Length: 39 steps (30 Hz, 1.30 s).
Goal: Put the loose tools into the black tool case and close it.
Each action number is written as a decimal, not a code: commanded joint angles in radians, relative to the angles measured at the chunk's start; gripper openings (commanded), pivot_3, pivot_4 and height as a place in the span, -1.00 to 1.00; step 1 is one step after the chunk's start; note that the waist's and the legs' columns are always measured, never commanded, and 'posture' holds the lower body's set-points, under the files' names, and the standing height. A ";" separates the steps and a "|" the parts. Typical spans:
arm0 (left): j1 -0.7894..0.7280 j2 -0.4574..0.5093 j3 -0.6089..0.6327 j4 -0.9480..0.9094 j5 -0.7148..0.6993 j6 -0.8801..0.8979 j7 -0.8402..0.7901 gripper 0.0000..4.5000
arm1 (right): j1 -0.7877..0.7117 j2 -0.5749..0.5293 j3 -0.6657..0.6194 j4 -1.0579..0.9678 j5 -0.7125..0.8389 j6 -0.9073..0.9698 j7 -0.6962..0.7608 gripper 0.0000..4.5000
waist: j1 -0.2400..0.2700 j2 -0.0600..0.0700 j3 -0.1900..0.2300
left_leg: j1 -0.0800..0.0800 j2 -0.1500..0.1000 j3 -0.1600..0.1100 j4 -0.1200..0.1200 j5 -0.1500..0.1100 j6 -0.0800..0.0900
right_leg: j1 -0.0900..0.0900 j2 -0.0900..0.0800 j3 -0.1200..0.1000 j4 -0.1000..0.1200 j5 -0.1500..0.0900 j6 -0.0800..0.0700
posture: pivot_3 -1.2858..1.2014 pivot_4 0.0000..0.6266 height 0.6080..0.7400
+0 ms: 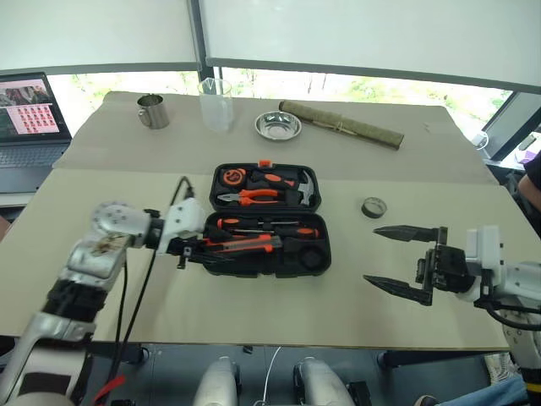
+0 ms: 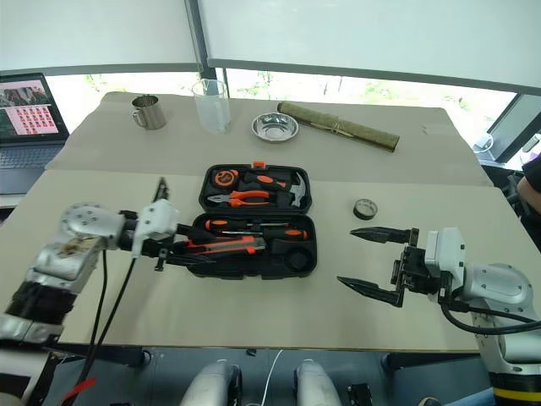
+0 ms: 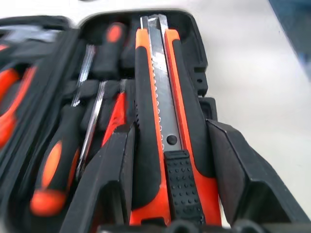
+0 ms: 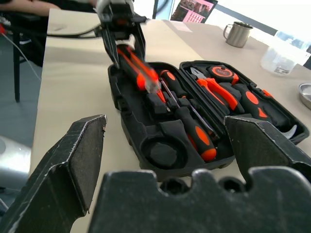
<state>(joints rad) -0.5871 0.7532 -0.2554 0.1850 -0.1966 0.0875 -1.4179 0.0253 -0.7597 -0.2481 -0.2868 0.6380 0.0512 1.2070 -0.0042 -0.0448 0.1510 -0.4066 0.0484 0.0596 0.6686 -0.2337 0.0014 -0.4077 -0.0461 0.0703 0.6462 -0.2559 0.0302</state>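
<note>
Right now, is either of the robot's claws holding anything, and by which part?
The left gripper clamps the orange-and-black utility knife near its slider end, over the open black plastic tool case. The right gripper is open, holding nothing.

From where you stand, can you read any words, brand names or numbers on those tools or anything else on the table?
None can be read.
Laptop screen: rows of small pictures, any text too small.
Tape measure in the black tool case: its round label is too small.
Utility knife: no lettering shows.
Metal mug, clear cup: no print visible.
</note>
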 commanded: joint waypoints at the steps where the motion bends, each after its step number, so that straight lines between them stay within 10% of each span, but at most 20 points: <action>1: -0.059 -0.037 -0.051 0.044 0.053 -0.035 -0.029 -0.21 | 0.016 0.017 -0.017 -0.058 0.024 0.010 -0.027 1.00 | -0.001 0.000 0.000 | 0.000 0.000 0.000 0.000 0.000 0.000 | 0.000 0.000 0.000 0.000 0.000 0.000 | 0.03 -0.52 1.00; 16: -0.103 -0.094 -0.118 0.081 0.140 0.097 -0.037 -0.21 | 0.096 0.057 -0.042 -0.104 0.027 -0.010 -0.037 1.00 | 0.011 0.001 0.000 | 0.000 0.000 -0.001 0.007 -0.001 0.001 | 0.003 0.000 -0.001 0.001 0.000 0.001 | 0.03 -0.52 1.00; 22: -0.082 -0.123 -0.024 0.061 0.038 0.064 -0.039 0.82 | 0.084 0.070 -0.037 -0.091 0.017 -0.019 -0.044 1.00 | 0.005 0.001 0.000 | 0.000 0.001 -0.002 0.007 -0.001 0.001 | 0.003 0.001 -0.001 0.001 0.000 0.001 | 0.03 -0.52 1.00; 28: -0.122 -0.181 0.116 0.118 -0.102 -0.014 -0.051 0.82 | 0.063 0.089 -0.021 -0.068 0.006 -0.028 -0.046 1.00 | 0.006 0.001 0.000 | -0.002 0.001 -0.002 0.008 -0.001 0.001 | 0.002 0.001 -0.001 0.001 0.000 0.001 | 0.03 -0.52 1.00; 39: -0.049 -0.183 0.040 0.242 0.023 -0.206 -0.063 -0.85 | 0.014 0.126 0.019 -0.041 -0.012 -0.037 -0.050 1.00 | 0.005 0.002 0.000 | -0.001 0.001 -0.002 0.008 -0.001 0.002 | 0.003 0.001 -0.001 0.002 0.000 0.001 | 0.03 -0.52 1.00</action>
<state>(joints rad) -0.6473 0.5814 -0.2008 0.4181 -0.1926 -0.0825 -1.4944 0.0508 -0.6361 -0.2234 -0.3191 0.6254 0.0384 1.1579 0.0010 -0.0433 0.1507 -0.4077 0.0494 0.0573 0.6768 -0.2347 0.0029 -0.4050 -0.0450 0.0694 0.6478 -0.2560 0.0307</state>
